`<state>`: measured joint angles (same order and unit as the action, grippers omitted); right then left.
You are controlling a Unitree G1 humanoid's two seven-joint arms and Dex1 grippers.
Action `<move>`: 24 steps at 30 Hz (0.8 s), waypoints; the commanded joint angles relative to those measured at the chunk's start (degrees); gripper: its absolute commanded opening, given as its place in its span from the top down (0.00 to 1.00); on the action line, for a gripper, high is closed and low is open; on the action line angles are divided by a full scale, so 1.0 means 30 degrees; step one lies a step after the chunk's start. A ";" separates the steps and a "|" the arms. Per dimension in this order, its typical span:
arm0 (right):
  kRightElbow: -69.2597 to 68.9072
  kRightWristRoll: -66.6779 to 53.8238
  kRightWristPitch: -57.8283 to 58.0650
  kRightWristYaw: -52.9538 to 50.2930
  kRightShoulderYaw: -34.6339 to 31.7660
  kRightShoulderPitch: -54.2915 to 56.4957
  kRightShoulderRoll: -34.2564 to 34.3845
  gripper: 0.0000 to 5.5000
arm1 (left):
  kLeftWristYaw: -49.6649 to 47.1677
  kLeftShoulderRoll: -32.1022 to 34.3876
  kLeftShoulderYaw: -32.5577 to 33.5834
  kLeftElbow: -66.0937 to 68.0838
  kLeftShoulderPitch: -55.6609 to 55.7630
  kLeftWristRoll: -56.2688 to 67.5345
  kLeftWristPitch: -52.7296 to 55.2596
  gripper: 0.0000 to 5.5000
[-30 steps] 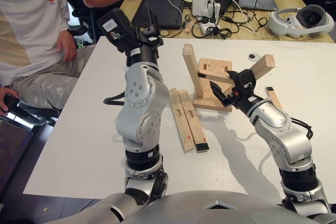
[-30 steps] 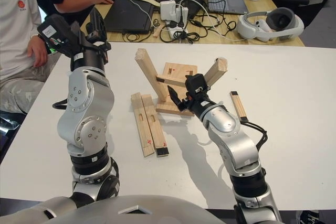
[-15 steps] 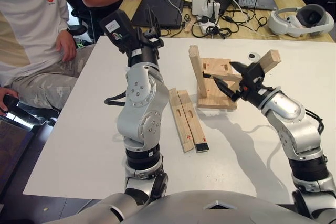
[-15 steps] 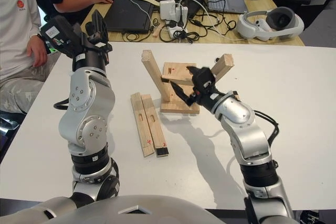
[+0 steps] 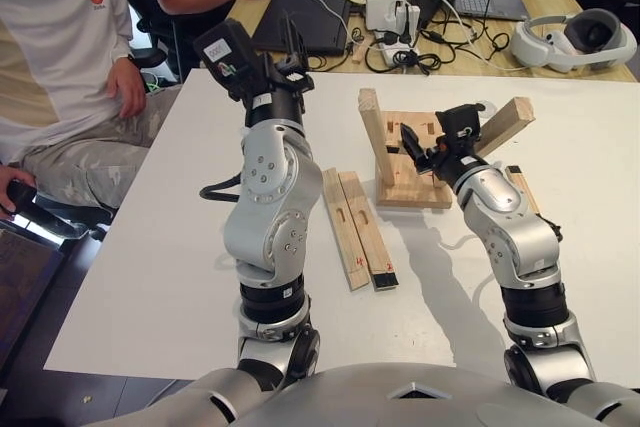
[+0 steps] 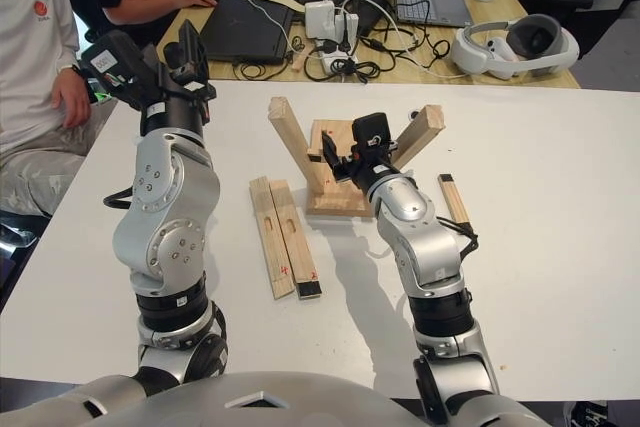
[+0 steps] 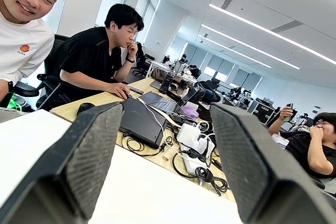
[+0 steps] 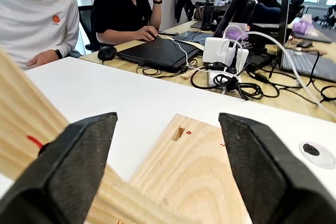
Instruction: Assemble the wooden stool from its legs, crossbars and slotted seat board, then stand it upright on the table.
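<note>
During the last second the right gripper (image 5: 428, 145) has come up to the middle of the picture. Its fingers are wide apart above the crossbar (image 8: 147, 205) on the slotted seat board (image 5: 410, 189). The left leg (image 5: 372, 133) now stands straighter. The left gripper (image 7: 167, 129) is raised at upper left, also spread and holding nothing. Two loose bars (image 5: 357, 229) lie unused, so I judge the assembly is unfinished.

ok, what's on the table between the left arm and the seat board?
Two slotted wooden bars, lying flat and side by side on the white table. This shows in the left eye view.
</note>
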<state>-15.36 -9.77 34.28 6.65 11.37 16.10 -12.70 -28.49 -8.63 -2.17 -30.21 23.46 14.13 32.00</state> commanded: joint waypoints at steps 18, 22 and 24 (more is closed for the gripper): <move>-0.2977 -0.6909 -0.1693 -0.2569 -0.8046 0.8838 0.3549 0.35 | 1.0188 0.5113 0.5914 0.2482 0.7653 1.0859 0.5450 0.44; -0.2601 -0.7209 -0.1693 -0.2859 -0.9724 1.0583 0.1554 0.35 | 1.2239 0.5826 0.5370 0.4107 0.6196 1.2282 0.6375 0.44; -0.2054 -0.6860 -0.1808 -0.2893 -1.0031 1.0836 0.0744 0.35 | 1.3278 0.6264 0.1232 0.4808 0.3389 1.0392 0.7001 0.44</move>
<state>-23.16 -31.06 28.55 -1.72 -17.89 47.49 -8.57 9.03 9.40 11.10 -18.20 40.69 49.24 50.25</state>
